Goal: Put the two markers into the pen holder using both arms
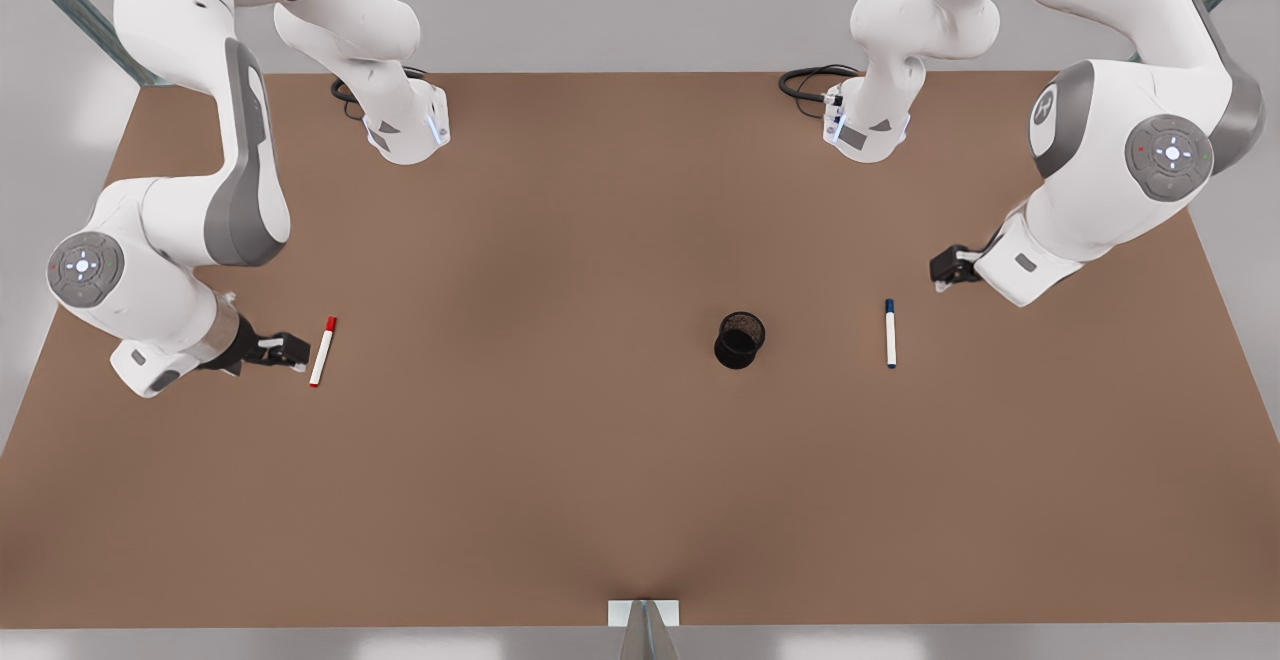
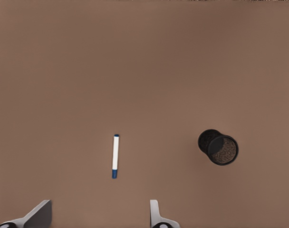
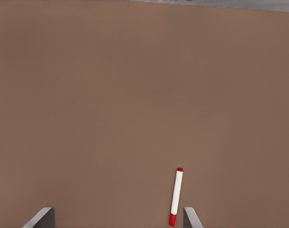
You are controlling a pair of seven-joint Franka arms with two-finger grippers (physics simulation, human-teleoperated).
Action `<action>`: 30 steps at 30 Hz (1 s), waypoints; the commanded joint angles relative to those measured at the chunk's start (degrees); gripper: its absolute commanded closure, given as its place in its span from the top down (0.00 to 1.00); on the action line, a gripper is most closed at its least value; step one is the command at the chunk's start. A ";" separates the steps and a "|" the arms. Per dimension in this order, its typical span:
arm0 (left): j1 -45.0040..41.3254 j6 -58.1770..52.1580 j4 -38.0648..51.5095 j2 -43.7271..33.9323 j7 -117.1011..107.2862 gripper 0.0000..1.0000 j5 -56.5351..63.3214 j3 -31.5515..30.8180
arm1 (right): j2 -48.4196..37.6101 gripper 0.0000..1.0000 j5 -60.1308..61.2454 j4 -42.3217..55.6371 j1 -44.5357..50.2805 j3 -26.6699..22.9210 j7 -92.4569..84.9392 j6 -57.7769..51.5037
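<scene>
Nothing has gone into the pen holder (image 1: 740, 339) yet, so both halves of your job are still ahead. The holder stands upright on the brown table (image 1: 560, 480), a little toward the front view's right of the middle, and its mesh cup looks empty in the left wrist view (image 2: 218, 147).

Your left hand (image 1: 946, 269) is on the front view's right, up off the table and apart from the blue-capped marker (image 1: 890, 333), which lies flat between that hand and the holder. In the left wrist view the marker (image 2: 115, 156) sits ahead of the hand's two fingers (image 2: 155, 214), which stand wide apart with nothing between them. You have not closed in on it yet.

Your right hand (image 1: 292, 351) is on the front view's left, still well up off the table and short of the red-capped marker (image 1: 322, 351), which also lies flat, well apart from the holder. The right wrist view shows the marker (image 3: 176, 196) close by one finger (image 3: 191, 217) and lying off to that side instead of centred between the pair; the fingers are spread apart and empty.

So count the task as barely begun: the right hand appears furthest along, but not yet close to a grasp, still needing to come down and move over the marker, and the left hand is nearing the blue-capped one. Both pick-ups, both carries to the holder and both drops remain, and the red marker has the longer trip.
</scene>
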 commanded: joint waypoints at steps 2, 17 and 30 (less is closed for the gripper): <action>0.19 2.61 0.36 1.45 3.33 1.00 0.37 -0.01 | 0.02 1.00 0.07 -0.03 -0.11 0.01 0.99 3.92; 4.32 70.10 -40.07 15.43 5.44 1.00 -4.03 0.34 | 12.07 1.00 -0.10 -11.10 -7.85 0.27 -2.18 22.72; 4.32 70.46 -47.89 13.59 7.63 0.99 -3.76 0.43 | 11.18 1.00 -0.28 -27.63 -11.89 0.80 -1.74 30.81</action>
